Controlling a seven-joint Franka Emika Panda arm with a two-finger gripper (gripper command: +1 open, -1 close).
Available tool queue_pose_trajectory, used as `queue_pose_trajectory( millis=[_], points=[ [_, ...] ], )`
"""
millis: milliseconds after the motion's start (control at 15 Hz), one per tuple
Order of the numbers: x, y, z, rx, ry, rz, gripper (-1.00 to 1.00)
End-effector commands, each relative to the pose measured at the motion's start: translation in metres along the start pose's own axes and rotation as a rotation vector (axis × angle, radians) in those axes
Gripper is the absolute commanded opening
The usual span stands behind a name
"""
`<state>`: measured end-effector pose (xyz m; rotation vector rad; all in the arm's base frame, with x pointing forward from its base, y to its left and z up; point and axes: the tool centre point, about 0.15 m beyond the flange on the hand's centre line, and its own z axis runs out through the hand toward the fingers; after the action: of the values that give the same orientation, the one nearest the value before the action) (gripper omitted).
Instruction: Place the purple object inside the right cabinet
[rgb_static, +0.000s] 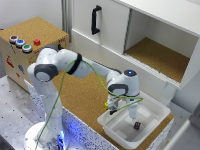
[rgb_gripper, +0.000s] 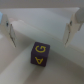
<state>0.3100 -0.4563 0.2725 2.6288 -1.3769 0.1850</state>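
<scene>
The purple object (rgb_static: 137, 125) is a tiny dark block lying on the floor of the white tub (rgb_static: 155, 110). In the wrist view it (rgb_gripper: 40, 53) is a dark purple cube with yellow letters. My gripper (rgb_static: 116, 107) hangs over the tub, toward the exterior view's left of the block and above it. Its fingers (rgb_gripper: 11, 34) stand wide apart in the wrist view, with the block between and beyond them, untouched. The right cabinet (rgb_static: 156, 56) is the open white compartment with a cork-brown floor, behind the tub.
A white door with a black handle (rgb_static: 95, 19) fronts the cabinet section beside it. A cork-topped box with coloured buttons (rgb_static: 24, 42) stands at the exterior view's left. A tiny yellow-green piece (rgb_static: 106, 105) sits by the tub's rim.
</scene>
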Motion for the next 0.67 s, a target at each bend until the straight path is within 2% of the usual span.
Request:
queue_pose_trajectory(
  millis=[0, 400, 467, 600],
  points=[
    [0.027, 0.01, 0.049, 0.042, -0.164, 0.032, 1.0],
    [0.009, -0.009, 0.06, 0.059, -0.182, 0.061, 1.0],
    [0.005, -0.01, 0.061, 0.065, -0.179, 0.073, -1.0],
    [0.003, -0.011, 0.061, 0.068, -0.169, 0.083, -1.0]
  ],
)
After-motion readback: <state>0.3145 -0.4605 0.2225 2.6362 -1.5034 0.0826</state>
